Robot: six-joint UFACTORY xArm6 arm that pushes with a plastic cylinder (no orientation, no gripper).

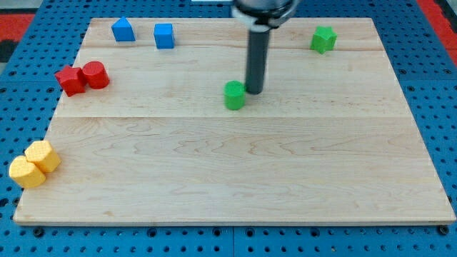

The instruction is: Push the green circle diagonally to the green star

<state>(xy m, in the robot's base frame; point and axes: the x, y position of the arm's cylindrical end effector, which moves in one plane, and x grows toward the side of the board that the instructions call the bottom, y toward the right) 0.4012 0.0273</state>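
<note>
The green circle [233,95] sits near the middle of the wooden board, a little toward the view's top. The green star [323,39] lies at the view's top right, well apart from the circle. My tip [253,91] is at the lower end of the dark rod, right beside the green circle on its right side, touching it or nearly so. The rod rises straight up to the arm at the view's top edge.
A blue block [123,30] and a blue cube [164,36] lie at the top left. Two red blocks [83,77] touch at the left edge. Two yellow blocks [34,165] touch at the lower left. The board [235,185] rests on a blue pegboard.
</note>
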